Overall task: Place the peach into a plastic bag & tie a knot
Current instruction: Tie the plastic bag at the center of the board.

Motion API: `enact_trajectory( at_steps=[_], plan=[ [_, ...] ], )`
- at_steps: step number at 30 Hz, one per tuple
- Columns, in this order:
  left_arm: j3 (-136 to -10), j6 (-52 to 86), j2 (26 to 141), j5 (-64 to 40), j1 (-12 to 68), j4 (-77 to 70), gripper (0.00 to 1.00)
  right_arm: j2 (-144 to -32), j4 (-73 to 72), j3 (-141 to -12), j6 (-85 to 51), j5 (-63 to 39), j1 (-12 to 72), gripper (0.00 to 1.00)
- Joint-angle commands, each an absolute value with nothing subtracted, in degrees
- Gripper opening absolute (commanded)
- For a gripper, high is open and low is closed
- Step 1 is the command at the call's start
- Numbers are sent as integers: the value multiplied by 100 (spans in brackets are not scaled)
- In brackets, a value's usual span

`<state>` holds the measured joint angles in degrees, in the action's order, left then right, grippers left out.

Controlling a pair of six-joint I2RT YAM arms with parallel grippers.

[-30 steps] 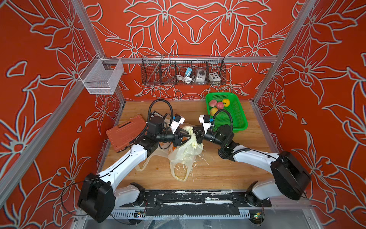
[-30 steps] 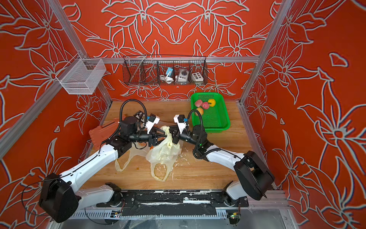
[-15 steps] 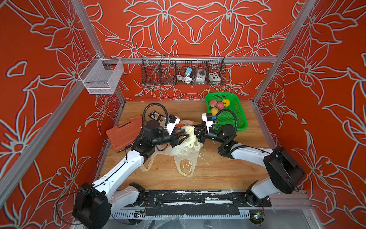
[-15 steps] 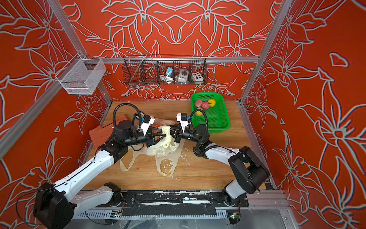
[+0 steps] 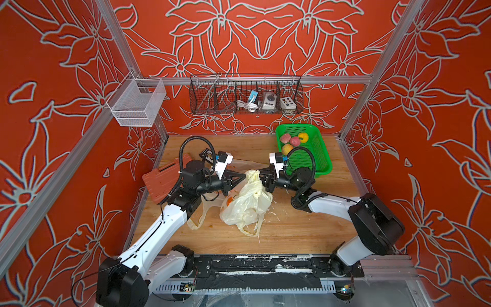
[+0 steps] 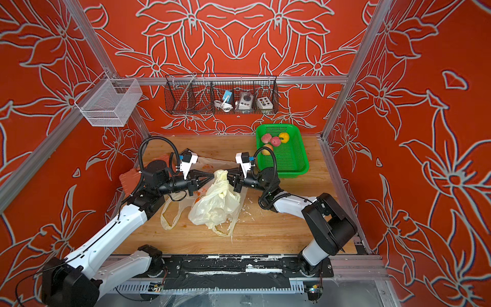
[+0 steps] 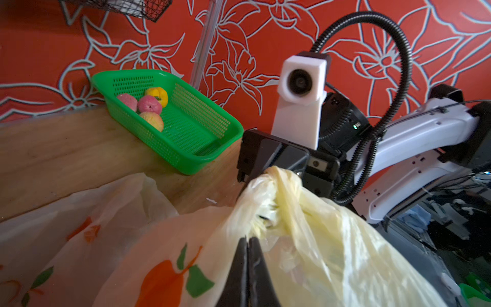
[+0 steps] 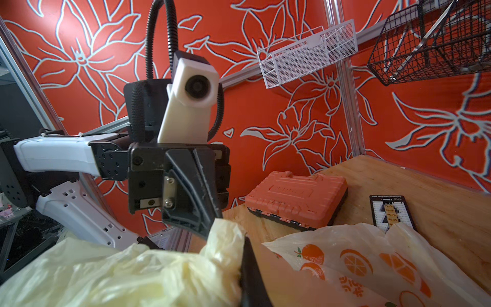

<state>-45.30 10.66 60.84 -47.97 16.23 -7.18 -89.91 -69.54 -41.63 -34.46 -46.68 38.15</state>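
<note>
We see the cream, translucent plastic bag (image 5: pixel 245 206) slumped and crumpled near the centre of the bench (image 5: pixel 292 231). Its neck is drawn up toward 12 o'clock into the knot (image 5: pixel 252 176), a tight twisted bunch.

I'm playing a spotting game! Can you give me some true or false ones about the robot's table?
The green plastic basket holds four fruits. True.
Both grippers are wide open. False: the left gripper and right gripper are shut, only the right one on the cream plastic bag.
The orange plastic tool case lies beside the right arm. False: it lies beside the left arm.
The bag's tight cream knot sits between the two grippers. True.
</note>
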Motion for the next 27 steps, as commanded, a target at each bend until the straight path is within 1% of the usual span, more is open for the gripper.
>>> enact_trajectory(
  at_steps=[1, 3, 7, 14, 20, 24, 27],
  plan=[
    [-4782, 1361, 6350, -5053, 1556, -827, 0, -9002, -7288, -4359, -3579, -4856, 3797, 0],
    [-4807, 1564, 6461, -5341, 1588, -1078, 1, -9007, -7235, -4376, -3548, -4851, 3795, 0],
    [-4727, 1481, 6384, -5691, 1692, -1047, 5, -9007, -7131, -4419, -3495, -4852, 3797, 0],
    [-4733, 1140, 6109, -5662, 1679, -380, 0, -9004, -7022, -4426, -3448, -4852, 3792, 0],
    [-4896, 1371, 6270, -5857, 1687, -464, 0, -9044, -7031, -4443, -3484, -4864, 3795, 0],
    [-4982, 1422, 6496, -5926, 1778, -470, 6, -9050, -7016, -4465, -3495, -4887, 3797, 0],
    [-5066, 1476, 6643, -5914, 1828, -492, 22, -9039, -6967, -4465, -3464, -4909, 3815, 0]
  ],
)
